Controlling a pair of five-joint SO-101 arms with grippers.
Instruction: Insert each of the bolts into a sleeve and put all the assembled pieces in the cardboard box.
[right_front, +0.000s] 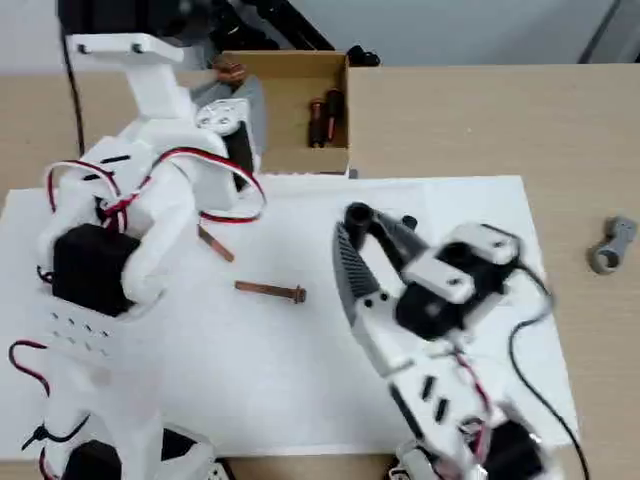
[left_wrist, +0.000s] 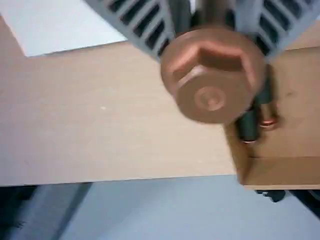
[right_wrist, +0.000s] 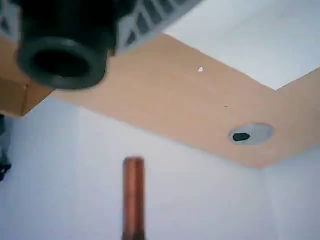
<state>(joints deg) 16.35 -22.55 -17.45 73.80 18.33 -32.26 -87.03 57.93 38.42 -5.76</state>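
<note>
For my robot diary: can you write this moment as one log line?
left gripper: shut on bolt at box edge | right gripper: shut on sleeve | loose bolt: on sheet | box: finished pieces inside

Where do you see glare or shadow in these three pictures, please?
High view: even light, only faint shadows on the white paper sheet. Left wrist view: a pale highlight on the copper-coloured hexagonal bolt head. Right wrist view: the black cylindrical sleeve has a dark bore.

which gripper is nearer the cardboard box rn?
Left. The left gripper is at the rim of the cardboard box, shut on a bolt. The right gripper, shut on a sleeve, is over the white sheet, apart from the box.
</note>
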